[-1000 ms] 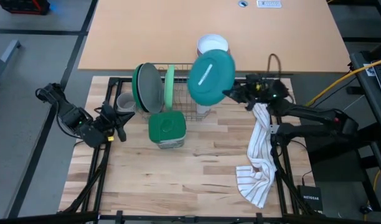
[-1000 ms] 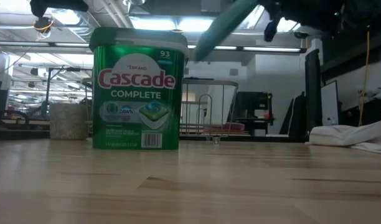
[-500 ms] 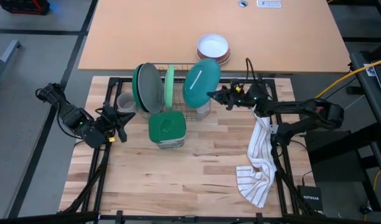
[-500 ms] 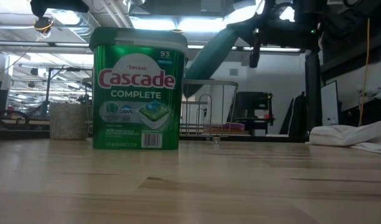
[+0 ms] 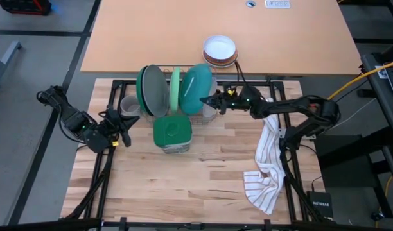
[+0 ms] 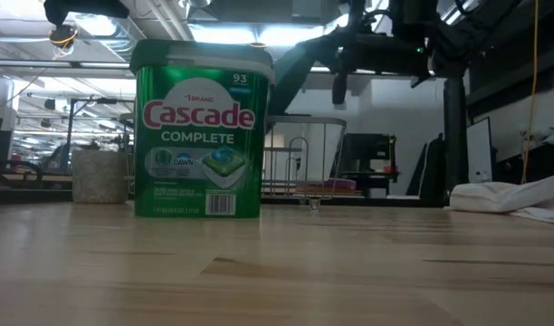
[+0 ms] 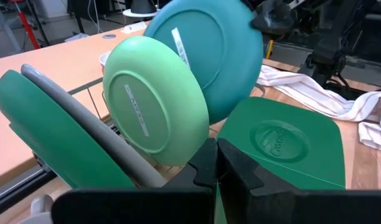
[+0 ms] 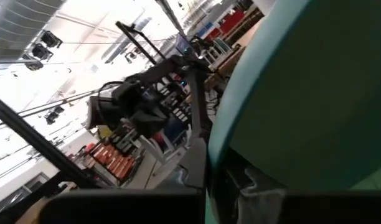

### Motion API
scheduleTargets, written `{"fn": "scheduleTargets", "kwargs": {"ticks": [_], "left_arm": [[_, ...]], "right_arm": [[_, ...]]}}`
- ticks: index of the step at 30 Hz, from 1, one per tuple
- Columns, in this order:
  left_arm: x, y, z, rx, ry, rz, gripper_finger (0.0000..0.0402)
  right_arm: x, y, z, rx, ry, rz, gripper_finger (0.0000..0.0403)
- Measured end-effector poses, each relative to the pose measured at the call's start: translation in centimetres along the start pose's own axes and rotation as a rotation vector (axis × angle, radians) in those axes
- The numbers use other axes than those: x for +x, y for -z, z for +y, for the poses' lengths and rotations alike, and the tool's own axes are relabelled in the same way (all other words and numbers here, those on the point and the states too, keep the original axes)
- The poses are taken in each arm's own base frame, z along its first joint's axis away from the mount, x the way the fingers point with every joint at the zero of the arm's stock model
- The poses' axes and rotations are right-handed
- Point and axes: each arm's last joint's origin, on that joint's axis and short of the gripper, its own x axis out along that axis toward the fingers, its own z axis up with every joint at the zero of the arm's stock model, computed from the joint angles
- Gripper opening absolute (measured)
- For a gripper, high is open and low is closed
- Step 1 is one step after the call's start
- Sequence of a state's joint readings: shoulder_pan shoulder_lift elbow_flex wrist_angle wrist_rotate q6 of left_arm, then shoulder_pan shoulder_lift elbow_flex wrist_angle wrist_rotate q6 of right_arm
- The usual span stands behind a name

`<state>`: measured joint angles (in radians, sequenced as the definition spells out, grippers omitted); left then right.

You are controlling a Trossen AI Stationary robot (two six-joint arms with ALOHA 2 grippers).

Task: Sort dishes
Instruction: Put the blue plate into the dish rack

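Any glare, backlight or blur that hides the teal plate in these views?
High view: even light, teal plate clear beside the light green plate. Low view: bright ceiling lights behind leave the plate and right tool as dark silhouettes. Left wrist view: plate sharp, own fingers blurred. Right wrist view: plate fills the right half of the frame, soft, against a washed-out background.

Matt, smooth plastic on the teal plate [image 7: 218,53], a pale label strip stuck across its underside. Same soft matt plastic on the light green plate [image 7: 156,102], the grey plate [image 7: 91,127] and the dark green plate [image 7: 50,134]. Thin bare metal wire for the dish rack [image 6: 304,154]. The Cascade tub [image 6: 202,131] is glossy green plastic, its lid embossed. Striped towel [image 5: 267,163]: soft, rumpled cloth. Butcher-block table [image 5: 203,186]: pale wood, satin sheen.
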<state>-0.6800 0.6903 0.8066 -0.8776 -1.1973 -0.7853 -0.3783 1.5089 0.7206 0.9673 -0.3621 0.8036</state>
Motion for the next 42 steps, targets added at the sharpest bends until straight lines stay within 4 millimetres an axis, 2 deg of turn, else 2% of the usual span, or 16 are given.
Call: {"fn": "scheduleTargets", "kwargs": {"ticks": [22,37,42], "left_arm": [[0.0,0.0,0.0,0.006,0.003,0.003,0.0001],[0.0,0.0,0.0,0.000,0.003,0.003,0.0001],[0.0,0.0,0.0,0.000,0.003,0.003,0.0001]], "right_arm": [[0.0,1.4,-1.7,-0.017,0.168,0.087,0.0009],[0.0,1.5,-2.3,-0.039,0.251,0.054,0.0010],[0.2,1.9,-2.8,-0.038,0.265,0.062,0.0030]]}}
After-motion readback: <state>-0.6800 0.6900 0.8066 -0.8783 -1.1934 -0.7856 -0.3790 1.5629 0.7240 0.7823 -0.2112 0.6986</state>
